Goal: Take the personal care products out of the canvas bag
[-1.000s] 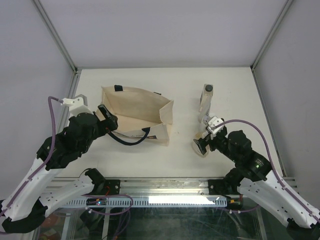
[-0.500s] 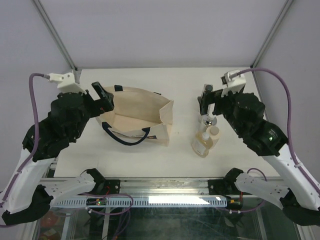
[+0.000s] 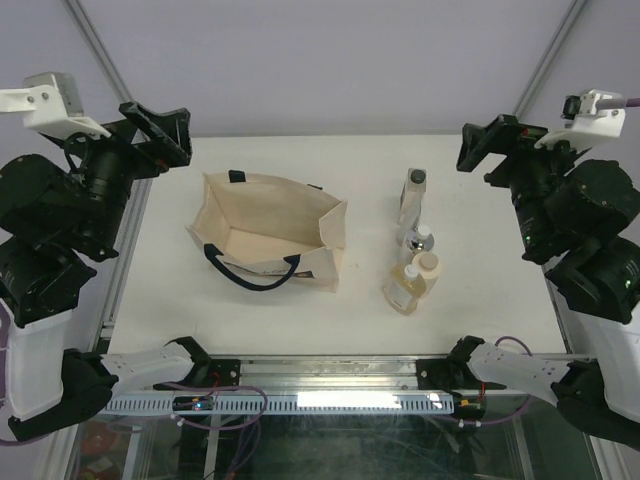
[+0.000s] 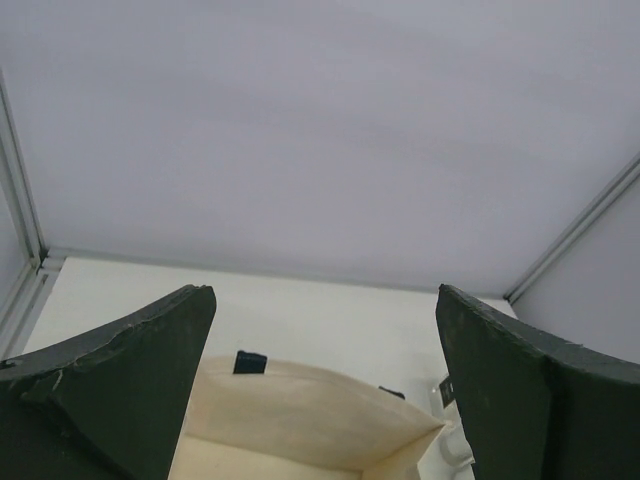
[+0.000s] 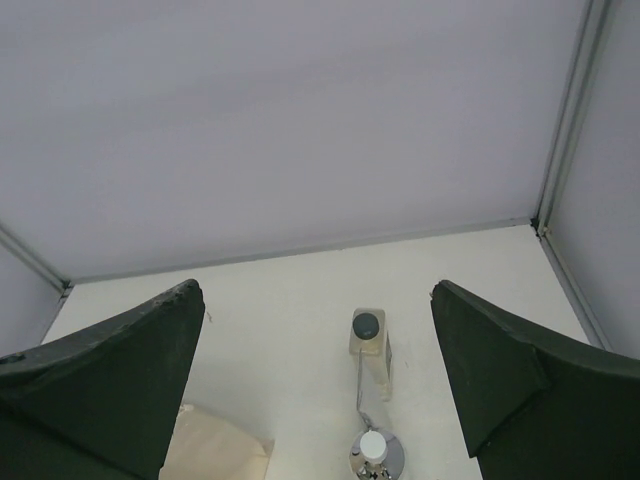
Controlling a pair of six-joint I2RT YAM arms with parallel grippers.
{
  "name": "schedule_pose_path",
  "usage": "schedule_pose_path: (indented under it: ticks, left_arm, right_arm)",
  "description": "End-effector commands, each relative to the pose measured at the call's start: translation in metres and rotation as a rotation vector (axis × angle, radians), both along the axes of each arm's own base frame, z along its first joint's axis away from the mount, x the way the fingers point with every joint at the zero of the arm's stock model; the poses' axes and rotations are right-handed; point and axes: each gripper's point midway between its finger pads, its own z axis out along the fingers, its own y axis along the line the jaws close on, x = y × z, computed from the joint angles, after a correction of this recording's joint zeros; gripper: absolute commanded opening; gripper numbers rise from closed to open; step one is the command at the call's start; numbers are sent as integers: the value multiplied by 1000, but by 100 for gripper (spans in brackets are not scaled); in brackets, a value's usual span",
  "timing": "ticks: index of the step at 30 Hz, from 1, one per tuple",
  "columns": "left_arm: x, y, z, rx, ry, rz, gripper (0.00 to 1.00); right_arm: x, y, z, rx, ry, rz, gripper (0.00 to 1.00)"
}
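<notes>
The beige canvas bag (image 3: 268, 232) lies open on the table with its navy handle (image 3: 250, 278) at the front; the left wrist view shows its inside (image 4: 300, 420) and a dark tab (image 4: 250, 361). To the right of the bag stand the personal care products: a clear rectangular bottle with a dark cap (image 3: 413, 192) (image 5: 370, 345), a silver-topped one (image 3: 421, 241) (image 5: 376, 452), a cream cylinder (image 3: 429, 266) and an amber one (image 3: 404, 287). My left gripper (image 3: 160, 133) (image 4: 325, 295) hangs open, high above the bag's left end. My right gripper (image 3: 488, 147) (image 5: 315, 290) is open, high above the bottles' right side. Neither holds anything.
Grey enclosure walls with metal corner posts (image 3: 110, 70) ring the white table (image 3: 350, 165). Both arm bases sit at the near edge (image 3: 320, 375). The bottles stand in a tight cluster a hand's width from the bag's right end.
Both arms have lifted off the table and swung outward and up. The right gripper has left the amber bottle standing by the others; the left gripper has left the bag's left end.
</notes>
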Motion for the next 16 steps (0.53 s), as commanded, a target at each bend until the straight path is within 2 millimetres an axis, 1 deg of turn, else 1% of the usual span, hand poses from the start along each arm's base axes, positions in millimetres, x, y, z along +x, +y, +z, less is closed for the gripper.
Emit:
schedule_pose_path:
  ticks: [1,5,10,11,14,16]
  left_arm:
    - [-8,7,40,-2,-142,-3,99]
    - [-6,6,40,2,-142,2,99]
    - [-4,9,34,-1,-125,24,99]
    - [-4,9,33,-1,-123,25,99]
    - [-3,8,30,-7,-117,25,99]
    - [-3,7,31,-10,-118,19,99]
  right_arm:
    - [3,-21,7,0,3,-134,100]
    - [5,-29,4,-6,14,-195,100]
    - [7,-35,6,0,20,-252,100]
    - [6,-36,6,0,21,-251,100]
    - [7,-27,9,-22,6,-192,100]
    - [8,-30,15,-20,9,-218,100]
